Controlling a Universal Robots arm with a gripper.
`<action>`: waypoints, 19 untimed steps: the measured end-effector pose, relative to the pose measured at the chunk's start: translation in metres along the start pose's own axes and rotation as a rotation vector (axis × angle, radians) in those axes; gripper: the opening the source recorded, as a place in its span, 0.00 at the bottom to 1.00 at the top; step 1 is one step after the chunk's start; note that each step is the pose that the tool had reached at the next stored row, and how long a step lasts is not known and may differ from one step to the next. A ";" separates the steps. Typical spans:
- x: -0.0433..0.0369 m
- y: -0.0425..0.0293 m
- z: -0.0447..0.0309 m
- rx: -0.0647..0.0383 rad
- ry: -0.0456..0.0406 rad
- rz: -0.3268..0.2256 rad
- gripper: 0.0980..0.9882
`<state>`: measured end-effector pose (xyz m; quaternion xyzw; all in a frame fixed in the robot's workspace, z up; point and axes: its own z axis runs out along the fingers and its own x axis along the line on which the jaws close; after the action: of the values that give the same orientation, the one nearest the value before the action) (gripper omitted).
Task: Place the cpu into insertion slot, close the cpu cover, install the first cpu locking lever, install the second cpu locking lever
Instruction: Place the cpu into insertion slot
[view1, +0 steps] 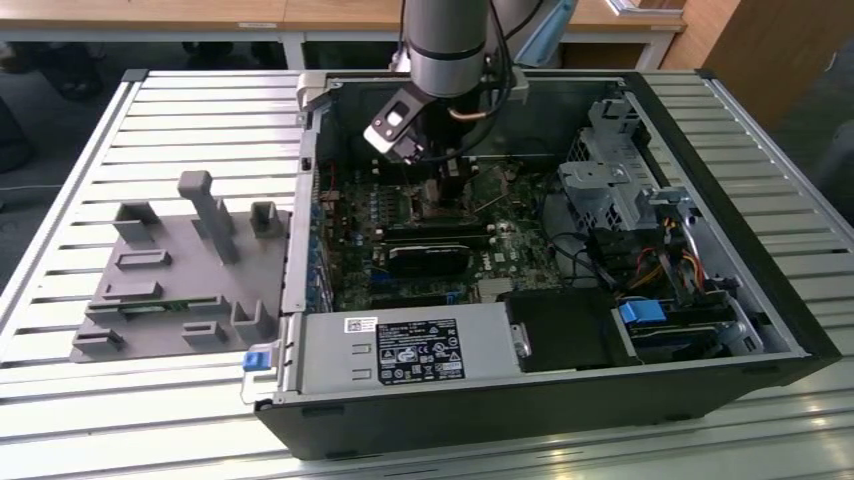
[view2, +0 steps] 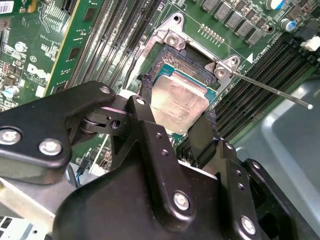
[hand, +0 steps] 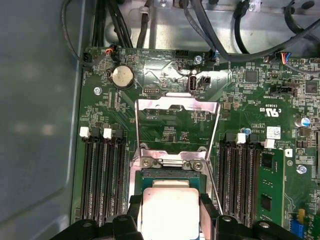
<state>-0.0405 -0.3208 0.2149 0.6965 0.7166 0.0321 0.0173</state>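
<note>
At the exterior view's left, a grey moulded fixture (view1: 174, 285) lies on the slatted metal desk (view1: 80, 170). Just beside it, toward the exterior view's right, stands an open black computer case (view1: 534, 410) with a labelled power supply (view1: 400, 350) along its near edge. The robot arm (view1: 451, 40) reaches down from above into the case, over the green motherboard (view1: 521, 215). Further to the exterior view's right, a metal drive cage (view1: 601, 185) and bundled cables sit against the case wall.

In the second wrist view, the black fingers (view2: 201, 134) are closed onto two opposite edges of the cpu (view2: 177, 100), whose pale silvery top faces up. The chip hangs directly over the insertion slot (view2: 187, 60), partly covering it; whether it is fully seated I cannot tell. A thin locking lever (view2: 272, 91) sticks out free from the slot's corner.

In the first wrist view, the cpu cover (hand: 177, 106) stands swung open, away from the slot, with the board showing through its cut-out middle. Long black memory slots (hand: 100, 185) run along both sides of the socket.
</note>
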 end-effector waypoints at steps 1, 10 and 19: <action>-0.0001 -0.0001 0.0010 0.000 0.0000 0.001 0.50; -0.0002 -0.0015 0.0089 0.000 -0.0013 0.016 0.50; -0.0005 -0.0020 0.0140 0.000 -0.0016 0.020 0.50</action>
<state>-0.0415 -0.3211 0.2009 0.7035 0.7098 0.0318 0.0177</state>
